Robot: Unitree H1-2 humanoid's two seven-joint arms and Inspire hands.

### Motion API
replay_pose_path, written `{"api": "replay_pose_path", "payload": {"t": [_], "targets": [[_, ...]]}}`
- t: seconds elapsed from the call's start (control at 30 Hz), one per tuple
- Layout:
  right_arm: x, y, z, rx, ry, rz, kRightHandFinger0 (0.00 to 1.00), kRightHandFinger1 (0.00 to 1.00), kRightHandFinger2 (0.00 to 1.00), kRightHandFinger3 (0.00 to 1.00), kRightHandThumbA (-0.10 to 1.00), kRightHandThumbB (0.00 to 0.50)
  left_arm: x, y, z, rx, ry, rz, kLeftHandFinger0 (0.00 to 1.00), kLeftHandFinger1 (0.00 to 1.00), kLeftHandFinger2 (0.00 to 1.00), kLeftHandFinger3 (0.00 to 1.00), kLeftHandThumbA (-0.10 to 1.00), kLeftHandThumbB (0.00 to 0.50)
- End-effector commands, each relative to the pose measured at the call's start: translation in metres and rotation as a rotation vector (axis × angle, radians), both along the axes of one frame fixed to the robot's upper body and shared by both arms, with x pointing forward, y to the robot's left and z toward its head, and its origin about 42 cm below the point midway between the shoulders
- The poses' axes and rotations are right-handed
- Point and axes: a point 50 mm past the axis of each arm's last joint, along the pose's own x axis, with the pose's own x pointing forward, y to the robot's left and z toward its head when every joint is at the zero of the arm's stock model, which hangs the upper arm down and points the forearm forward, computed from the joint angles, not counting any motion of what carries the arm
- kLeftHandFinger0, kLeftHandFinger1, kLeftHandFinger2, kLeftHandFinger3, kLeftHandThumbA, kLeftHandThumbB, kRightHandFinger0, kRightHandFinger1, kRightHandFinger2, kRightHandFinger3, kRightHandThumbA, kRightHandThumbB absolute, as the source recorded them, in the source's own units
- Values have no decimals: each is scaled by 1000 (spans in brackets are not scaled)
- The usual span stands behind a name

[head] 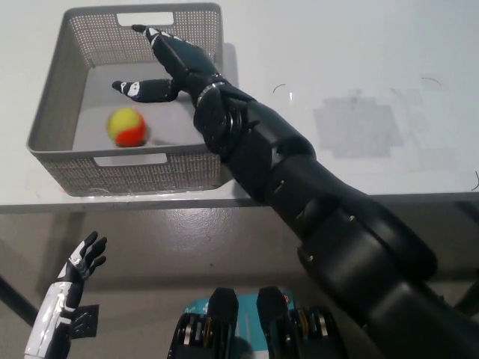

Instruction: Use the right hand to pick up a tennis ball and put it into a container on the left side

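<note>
A yellow and orange tennis ball (126,126) lies on the floor of the grey mesh basket (52,105), near its front left. My black right hand (166,67) hovers over the basket's back half, open, with its fingers spread and nothing in it. The ball sits below and to the left of that hand, apart from it. My white left hand (81,259) rests low at the picture's lower left, below the table edge, with its fingers apart.
The basket stands on a white table (359,60) at its left end, close to the front edge (299,198). A faint grey patch (355,127) marks the tabletop to the right. The floor shows below the edge.
</note>
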Motion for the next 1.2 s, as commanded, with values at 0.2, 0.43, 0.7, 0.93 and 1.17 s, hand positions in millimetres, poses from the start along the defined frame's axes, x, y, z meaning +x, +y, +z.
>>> {"api": "replay_pose_path", "payload": {"t": [0.2, 0.43, 0.7, 0.93, 1.17], "targets": [[13, -31, 94, 328, -234, 136, 1000, 1000, 1000, 1000, 1000, 413, -2, 1, 7, 11, -30, -31, 1000, 1000, 1000, 1000, 1000, 267], [-47, -127, 77, 653, -433, 175, 1000, 1000, 1000, 1000, 1000, 357, -9, 4, 5, 13, -33, -28, 1000, 1000, 1000, 1000, 1000, 259], [-144, -208, -14, 767, -508, 67, 1000, 1000, 1000, 1000, 1000, 343, -23, 7, -2, -4, -4, -24, 1000, 1000, 1000, 1000, 1000, 250], [-205, -245, -84, 772, -504, -30, 1000, 1000, 1000, 1000, 1000, 282, -29, 2, -9, -20, 26, -28, 1000, 1000, 1000, 1000, 1000, 263], [-258, -271, -158, 795, -339, -160, 1000, 1000, 1000, 1000, 1000, 258, -41, -4, -23, -37, 77, -40, 1000, 1000, 1000, 1000, 1000, 258]]}}
